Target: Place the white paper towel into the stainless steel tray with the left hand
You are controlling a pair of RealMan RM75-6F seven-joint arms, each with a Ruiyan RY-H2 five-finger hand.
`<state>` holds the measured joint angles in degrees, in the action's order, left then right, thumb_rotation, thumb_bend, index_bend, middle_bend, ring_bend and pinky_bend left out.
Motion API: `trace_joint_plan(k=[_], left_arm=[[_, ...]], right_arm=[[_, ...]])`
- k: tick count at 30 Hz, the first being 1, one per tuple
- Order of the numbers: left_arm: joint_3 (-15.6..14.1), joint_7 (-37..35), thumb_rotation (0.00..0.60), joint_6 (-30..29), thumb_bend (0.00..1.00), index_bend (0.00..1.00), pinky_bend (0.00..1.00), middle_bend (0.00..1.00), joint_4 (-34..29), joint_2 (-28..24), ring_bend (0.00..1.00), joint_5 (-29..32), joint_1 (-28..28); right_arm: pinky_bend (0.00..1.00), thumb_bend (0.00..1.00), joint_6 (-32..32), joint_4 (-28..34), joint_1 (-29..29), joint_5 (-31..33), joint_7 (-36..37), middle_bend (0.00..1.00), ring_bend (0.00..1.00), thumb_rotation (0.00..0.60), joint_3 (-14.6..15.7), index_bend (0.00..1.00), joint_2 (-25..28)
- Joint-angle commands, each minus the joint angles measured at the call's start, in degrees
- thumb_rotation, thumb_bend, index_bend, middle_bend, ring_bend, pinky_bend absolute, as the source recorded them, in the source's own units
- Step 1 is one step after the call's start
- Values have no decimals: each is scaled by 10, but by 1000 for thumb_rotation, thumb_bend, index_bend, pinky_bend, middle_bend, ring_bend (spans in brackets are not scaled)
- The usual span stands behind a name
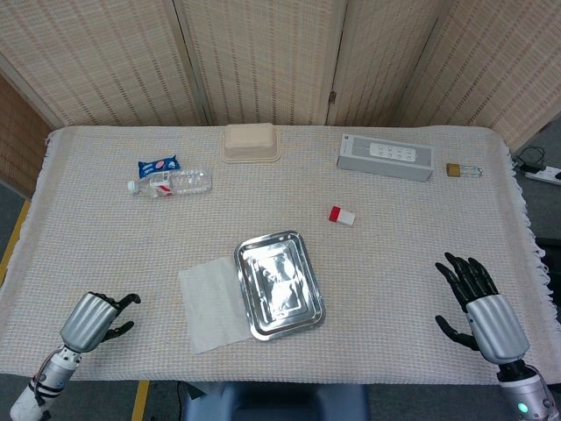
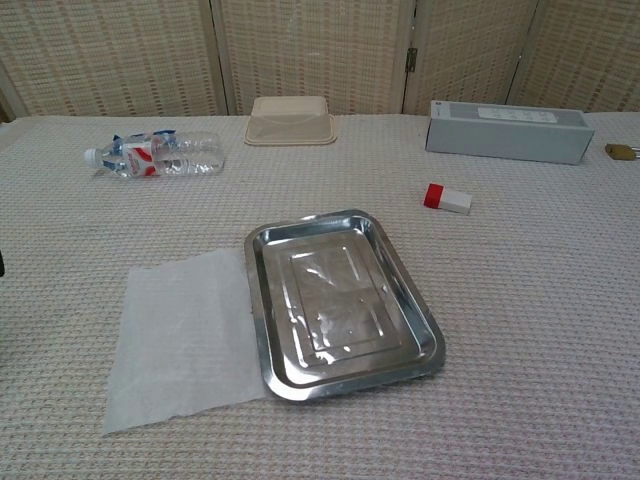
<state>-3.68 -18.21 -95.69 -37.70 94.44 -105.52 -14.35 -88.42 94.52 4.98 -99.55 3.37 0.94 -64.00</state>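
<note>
Paper towel (image 2: 182,338) is lying flat against the stainless steel tray (image 2: 262,330) (left side); left hand (image 1: 95,317) and right hand (image 1: 479,303) are hovering empty, only the right hand's fingers spread.

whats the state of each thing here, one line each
paper towel: flat on table, untouched
tray: empty, beside towel
left hand: holding nothing, fingers toward towel
right hand: open, fingers spread
bottle: lying on its side
padlock: shackle out to the right

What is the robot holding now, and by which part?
Nothing. The left hand and right hand are empty; the paper towel lies flat beside the tray.
</note>
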Motion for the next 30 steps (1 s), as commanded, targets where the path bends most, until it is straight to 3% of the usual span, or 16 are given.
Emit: trace_joint_plan(k=[1, 8, 16, 30], left_arm=[[-8, -77, 600, -29, 151, 503, 1000, 1000, 87, 76, 1000, -5, -13], [-20, -127, 600, -31, 154, 525, 1000, 1000, 175, 143, 1000, 1, -19], [-36, -155, 600, 20, 155, 537, 1000, 1000, 250, 188, 1000, 9, -33], [-42, -187, 600, 42, 155, 536, 1000, 1000, 280, 239, 1000, 29, -56]], right_arm=[[0, 351, -2, -1, 0, 7, -4, 0, 0, 600, -4, 0, -2], [0, 351, -27, 11, -10, 8, -5, 0, 0, 600, -10, 0, 5], [0, 351, -48, 17, -16, -10, 26, 0, 0, 600, -5, 0, 23], [0, 351, -68, 19, -20, -19, 59, 0, 0, 600, -5, 0, 38]])
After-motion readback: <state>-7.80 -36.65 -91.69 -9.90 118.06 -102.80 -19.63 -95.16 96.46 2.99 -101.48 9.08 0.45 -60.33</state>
